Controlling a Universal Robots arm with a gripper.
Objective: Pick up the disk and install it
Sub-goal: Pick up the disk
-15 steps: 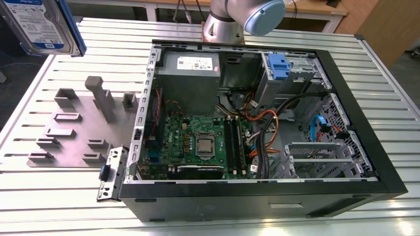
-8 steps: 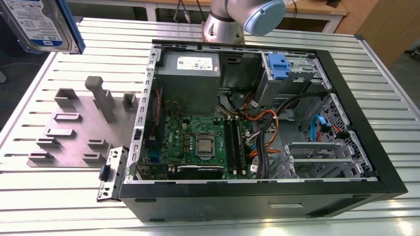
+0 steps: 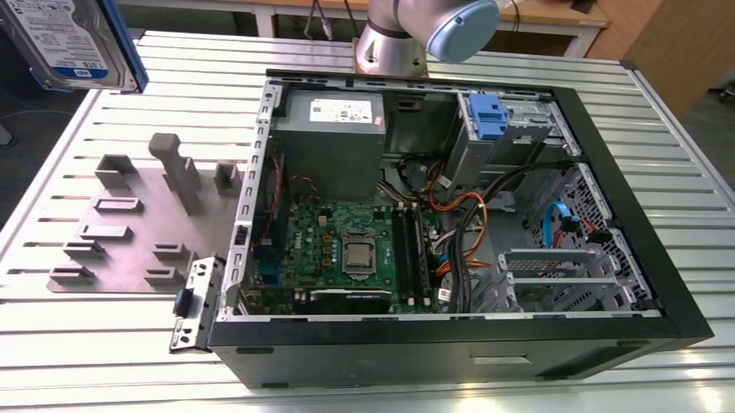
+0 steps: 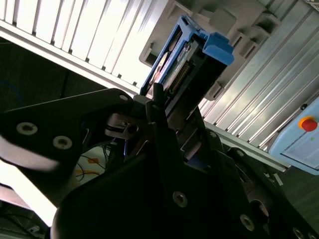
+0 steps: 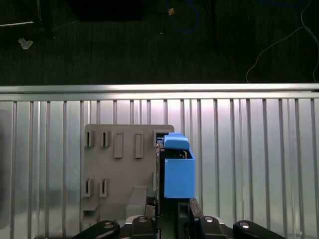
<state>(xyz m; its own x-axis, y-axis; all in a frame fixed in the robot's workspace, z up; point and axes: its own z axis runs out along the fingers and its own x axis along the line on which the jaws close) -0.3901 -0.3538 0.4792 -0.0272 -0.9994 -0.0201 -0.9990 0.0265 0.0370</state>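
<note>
- the disk (image 3: 67,41) sits in the top corner on the exterior view's left, raised off the slatted metal table (image 3: 677,146) and well apart from the open computer case (image 3: 643,258).
- its silver face carries a white-and-blue label with dark print and a barcode-like strip; a blue edge runs down one side.
- in the second wrist view the gripper (image 4: 174,107) has its dark fingers (image 4: 156,99) clamped on the disk, one on each flat side, with the connector end and the blue carrier (image 4: 215,47) sticking out past the tips.
- in the first wrist view the carrier shows as a blue block that hangs above one edge of a grey fixture plate (image 5: 119,164) with small slots and posts; the plate lies flat on the table.
- inside the case, a grey box (image 3: 333,129) with a white printed sticker stands near the arm (image 3: 425,30).
- a green motherboard (image 3: 344,249) lies below that box, beside a bundle of orange and black cables (image 3: 460,232).
- a blue plastic tab (image 3: 487,116) stands in the metal bay at the case's far corner.
- a red button (image 4: 309,123) sits on a pale box with a white printed label, beyond the table edge in the second wrist view.
</note>
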